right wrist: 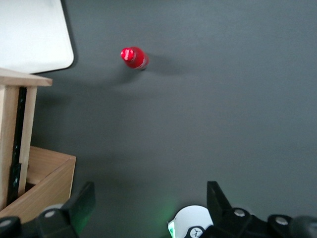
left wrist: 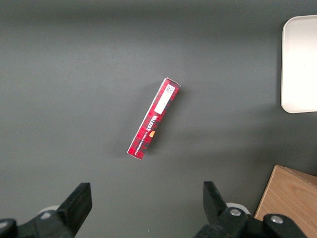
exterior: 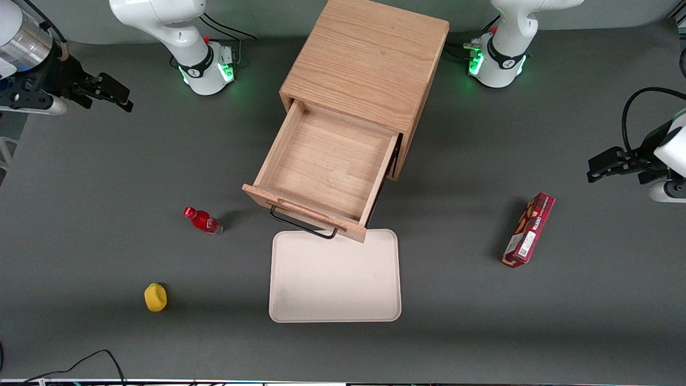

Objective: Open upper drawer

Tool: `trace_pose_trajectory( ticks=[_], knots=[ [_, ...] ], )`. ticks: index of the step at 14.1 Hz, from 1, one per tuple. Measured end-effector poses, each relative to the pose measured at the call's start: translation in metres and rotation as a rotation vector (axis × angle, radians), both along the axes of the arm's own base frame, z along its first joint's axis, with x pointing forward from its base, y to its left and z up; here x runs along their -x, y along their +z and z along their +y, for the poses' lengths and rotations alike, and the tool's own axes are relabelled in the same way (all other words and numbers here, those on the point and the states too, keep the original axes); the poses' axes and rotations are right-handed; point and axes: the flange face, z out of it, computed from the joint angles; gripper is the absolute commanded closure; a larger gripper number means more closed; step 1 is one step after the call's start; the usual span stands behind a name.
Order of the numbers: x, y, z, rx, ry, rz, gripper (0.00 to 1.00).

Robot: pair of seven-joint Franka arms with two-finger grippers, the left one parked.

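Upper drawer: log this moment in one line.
upper drawer: pulled out, empty | gripper: open, raised, away from cabinet | tray: before drawer

We see the light-oak upper drawer (exterior: 326,166) with its black wire bar handle (exterior: 303,223) pulled well out of the boxy oak cabinet (exterior: 370,59), its inside bare, its front edge overhanging a cream tray (exterior: 335,284).

Right gripper (exterior: 115,92) raised at working arm's end, jaws spread apart

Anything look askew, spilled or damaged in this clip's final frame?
Nothing stands out. The upper drawer is pulled out, empty, its front overhanging the tray. The bottle stands upright, nothing spilled. The gripper hangs open at the working arm's end of the table.
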Motion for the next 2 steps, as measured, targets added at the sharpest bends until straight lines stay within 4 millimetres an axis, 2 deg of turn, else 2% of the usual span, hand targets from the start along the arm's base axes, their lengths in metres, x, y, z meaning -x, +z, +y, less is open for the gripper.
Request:
trace_pose_trajectory(
  ticks=[2],
  knots=[
    [0.0003,0.0051,-0.0170,-0.009,-0.031,-0.015,0.00]
  ],
)
